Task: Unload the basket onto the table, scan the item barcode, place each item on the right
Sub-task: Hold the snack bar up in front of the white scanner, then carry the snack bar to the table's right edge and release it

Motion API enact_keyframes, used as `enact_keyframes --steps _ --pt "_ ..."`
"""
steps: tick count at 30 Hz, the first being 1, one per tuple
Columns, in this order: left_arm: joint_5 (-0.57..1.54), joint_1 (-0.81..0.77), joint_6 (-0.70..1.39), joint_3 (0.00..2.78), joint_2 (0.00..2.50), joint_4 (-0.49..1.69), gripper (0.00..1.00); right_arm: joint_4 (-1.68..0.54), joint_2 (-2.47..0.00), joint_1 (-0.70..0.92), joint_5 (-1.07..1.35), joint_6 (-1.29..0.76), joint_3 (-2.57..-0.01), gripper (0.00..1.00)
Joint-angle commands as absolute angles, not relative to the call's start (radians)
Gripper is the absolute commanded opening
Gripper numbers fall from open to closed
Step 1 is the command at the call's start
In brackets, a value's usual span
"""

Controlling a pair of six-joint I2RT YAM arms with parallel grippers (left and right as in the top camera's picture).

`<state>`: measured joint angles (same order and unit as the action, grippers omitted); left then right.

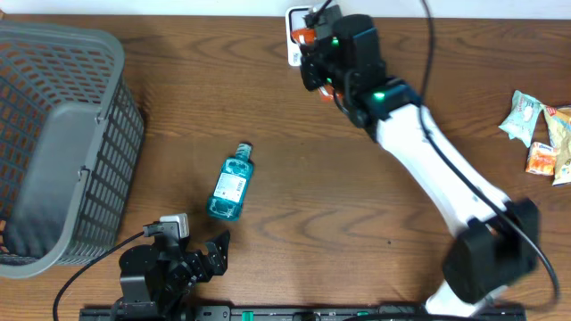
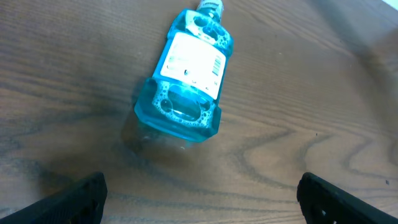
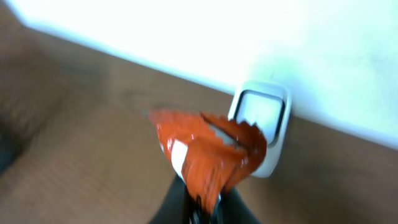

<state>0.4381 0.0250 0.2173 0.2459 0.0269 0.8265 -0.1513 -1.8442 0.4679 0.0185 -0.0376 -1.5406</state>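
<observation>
Scanning step in hand: right tool (image 3: 202, 202), clamped on the orange packet (image 3: 208, 152), holds it before the scanner (image 3: 261, 121) at the far edge of the desk (image 1: 294, 178) — left tool (image 1: 210, 254) fully spread, empty. Next — square its barcode to the scanner.

Wooden worktop (image 1: 357, 205): grey mesh basket (image 1: 53, 152) at left; blue bottle (image 1: 231, 183) on side, centre-left; white scanner (image 1: 292, 45) at far edge; snack packets (image 1: 540, 134) at right edge.
</observation>
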Motion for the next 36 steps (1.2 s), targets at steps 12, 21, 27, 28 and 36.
enact_keyframes --steps 12,21,27,28,36 --pt "0.432 0.027 0.223 0.25 0.023 0.837 0.98 0.568 -2.205 0.471 -0.27 0.35 -1.633 0.01" --pt "0.432 0.027 0.223 0.25 0.023 0.837 0.98 0.588 -2.453 0.469 -0.333 0.368 -1.985 0.01" --pt "0.432 0.027 0.223 0.25 0.023 0.837 0.98 0.586 -2.547 0.467 -0.346 0.384 -2.136 0.01" --pt "0.432 0.027 0.223 0.25 0.023 0.837 0.98 0.584 -2.553 0.467 -0.347 0.383 -2.136 0.01" --pt "0.432 0.027 0.223 0.25 0.023 0.837 0.98 0.445 -2.574 0.483 -0.339 0.382 -2.135 0.01"
